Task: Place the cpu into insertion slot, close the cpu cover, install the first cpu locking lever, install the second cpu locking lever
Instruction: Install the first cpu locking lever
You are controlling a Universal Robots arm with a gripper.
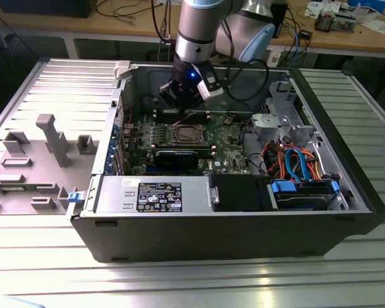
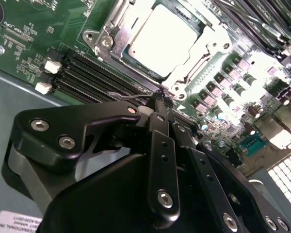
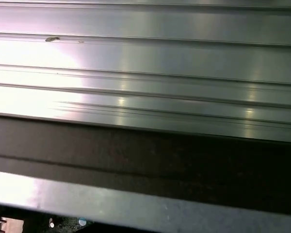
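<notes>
Pincer [image 2: 157,99] tips are shut next to a thin lever beside the covered cpu [image 2: 165,39].

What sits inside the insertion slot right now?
The cpu lies in the insertion slot, its silvery top showing through the closed cpu cover. The socket contacts beneath are covered.

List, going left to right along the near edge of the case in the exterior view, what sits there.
Blue latch → silver power supply with label → black box → blue-handled drive bay.
</notes>
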